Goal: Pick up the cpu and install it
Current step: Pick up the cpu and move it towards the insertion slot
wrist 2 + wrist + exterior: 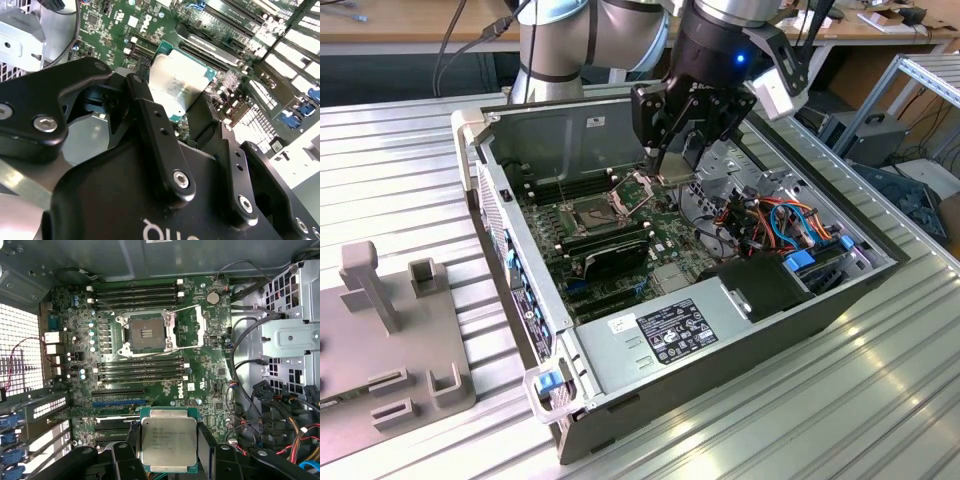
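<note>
The cpu is up in the air, pinched by its edges between the gripper's 2 black fingers, metal lid facing the first wrist camera and green rim showing around it. The jaws are about half open on the chip, one finger on each opposite side. It hangs above the green motherboard, not touching it. In the first wrist view it sits over the long expansion slots, well apart from the socket.

That socket lies bare, its contact field exposed, with the shiny metal frame swung open beside it. Rows of memory slots run along both sides of the socket.

From the exterior view, the arm reaches down into the open computer case, which lies on a ribbed metal table. A black expansion card sits in the board near the socket. A bundle of coloured cables crowds the exterior view's right.
</note>
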You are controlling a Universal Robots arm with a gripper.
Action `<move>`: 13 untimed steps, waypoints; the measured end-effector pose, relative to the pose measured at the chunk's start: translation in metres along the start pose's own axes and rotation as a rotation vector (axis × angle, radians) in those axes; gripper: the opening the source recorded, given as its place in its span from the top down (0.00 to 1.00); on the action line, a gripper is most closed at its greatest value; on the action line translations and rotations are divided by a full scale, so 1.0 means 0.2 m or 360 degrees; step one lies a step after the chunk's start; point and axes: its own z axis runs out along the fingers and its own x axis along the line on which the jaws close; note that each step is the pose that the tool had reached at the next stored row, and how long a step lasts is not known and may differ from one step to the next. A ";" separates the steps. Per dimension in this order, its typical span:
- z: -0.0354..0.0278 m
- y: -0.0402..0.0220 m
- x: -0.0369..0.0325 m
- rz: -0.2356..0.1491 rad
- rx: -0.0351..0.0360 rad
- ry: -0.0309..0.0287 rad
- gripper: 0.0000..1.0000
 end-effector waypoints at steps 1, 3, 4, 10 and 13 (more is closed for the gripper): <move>0.000 0.001 -0.010 0.0000 0.0000 0.00000 0.45; -0.001 0.002 -0.026 0.0000 0.0000 0.00000 0.45; -0.001 0.003 -0.036 0.0000 0.0000 0.00000 0.45; -0.002 0.008 -0.102 0.0000 0.0000 0.00000 0.45; -0.003 0.009 -0.114 0.0000 0.0000 0.00000 0.45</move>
